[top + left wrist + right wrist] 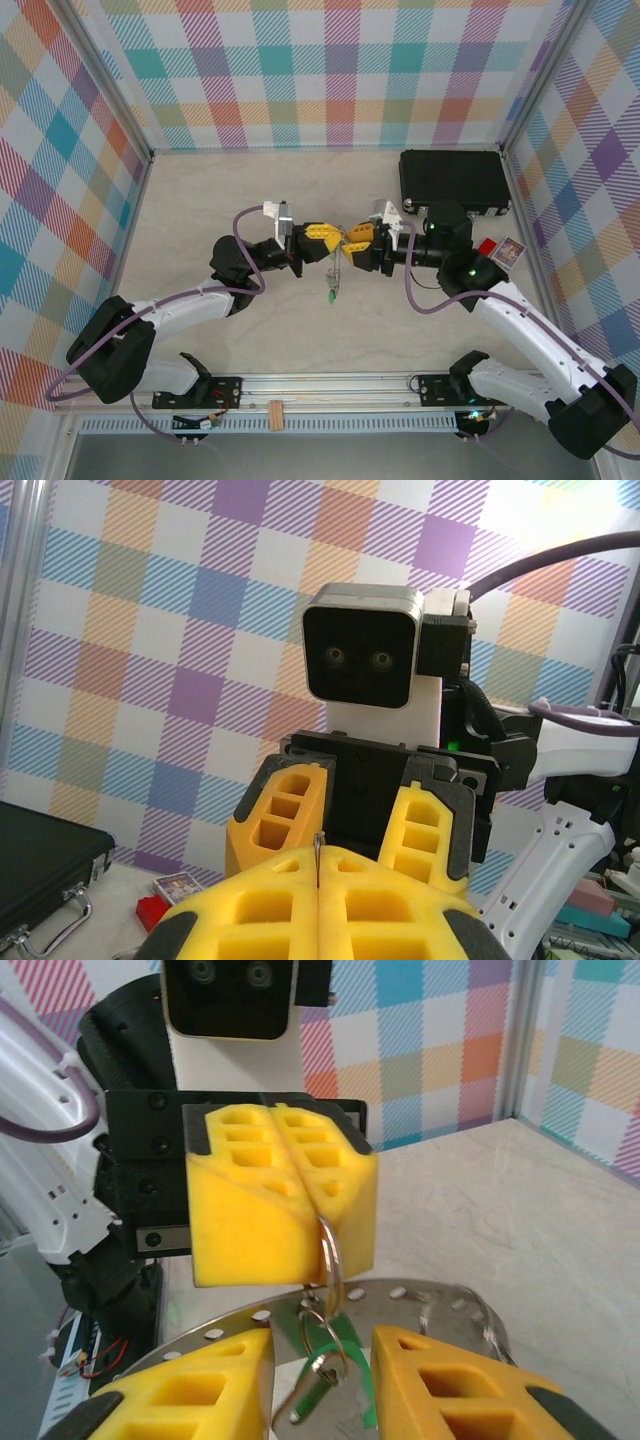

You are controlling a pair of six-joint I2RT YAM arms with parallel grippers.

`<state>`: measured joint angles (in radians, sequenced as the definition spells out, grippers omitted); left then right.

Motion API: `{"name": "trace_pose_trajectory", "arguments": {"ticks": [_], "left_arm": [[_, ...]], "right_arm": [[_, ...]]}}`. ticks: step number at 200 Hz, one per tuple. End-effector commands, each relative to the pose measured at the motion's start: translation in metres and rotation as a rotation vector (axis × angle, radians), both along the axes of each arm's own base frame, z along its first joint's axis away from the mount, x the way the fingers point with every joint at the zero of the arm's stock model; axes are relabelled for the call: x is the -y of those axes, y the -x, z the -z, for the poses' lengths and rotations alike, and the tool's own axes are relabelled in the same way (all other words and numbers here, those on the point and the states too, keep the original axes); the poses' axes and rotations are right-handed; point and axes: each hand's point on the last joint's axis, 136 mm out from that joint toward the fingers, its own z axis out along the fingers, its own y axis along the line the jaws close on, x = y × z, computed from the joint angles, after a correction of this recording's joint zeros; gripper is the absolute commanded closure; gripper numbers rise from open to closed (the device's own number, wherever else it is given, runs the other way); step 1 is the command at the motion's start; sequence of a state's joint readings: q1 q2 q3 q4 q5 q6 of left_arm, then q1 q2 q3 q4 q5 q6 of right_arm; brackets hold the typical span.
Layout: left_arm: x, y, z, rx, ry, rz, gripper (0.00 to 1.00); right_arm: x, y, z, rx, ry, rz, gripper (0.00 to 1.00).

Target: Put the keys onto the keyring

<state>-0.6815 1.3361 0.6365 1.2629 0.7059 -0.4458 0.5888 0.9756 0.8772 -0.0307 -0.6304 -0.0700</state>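
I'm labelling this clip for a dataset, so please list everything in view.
keyring: one, grey, pinched upright at mid-table
keys: small bunch, count unclear, silver with green tags, hanging below the keyring
case: one, black, far right of the table
small box: one, printed, near the right wall
small block: one, red, beside that box
table: one, pale beige
walls: three, multicolour plaid
left gripper: one, yellow jaws shut on the keyring
right gripper: one, yellow jaws open, facing the left gripper with the keys between them
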Motion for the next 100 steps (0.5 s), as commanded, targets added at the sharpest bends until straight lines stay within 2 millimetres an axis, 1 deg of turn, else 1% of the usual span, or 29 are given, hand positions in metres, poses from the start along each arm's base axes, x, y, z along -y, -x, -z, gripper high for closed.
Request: {"name": "trace_pose_trajectory", "arguments": {"ticks": [1,32,52,82,100], "left_arm": [[-0.006,0.011,-0.028,0.075,0.076,0.001,1.00],[-0.006,0.010,-0.028,0.069,0.081,-0.004,1.00],[-0.006,0.010,-0.029,0.064,0.082,-0.002,1.00],[-0.007,0.011,-0.029,0.061,0.085,-0.003,1.00],[-0.008,0.011,-0.029,0.062,0.085,-0.003,1.00]], "right_arm": [[0.008,0.000,-0.005,-0.019,-0.026,0.057,0.66],[0.014,0.002,-0.015,-0.047,-0.086,0.079,0.66],[0.015,0.000,-0.026,-0.050,-0.144,0.081,0.68],[0.011,-0.001,-0.039,-0.067,-0.207,0.043,0.69],[0.008,-0.002,-0.043,-0.074,-0.221,0.027,0.70]]}}
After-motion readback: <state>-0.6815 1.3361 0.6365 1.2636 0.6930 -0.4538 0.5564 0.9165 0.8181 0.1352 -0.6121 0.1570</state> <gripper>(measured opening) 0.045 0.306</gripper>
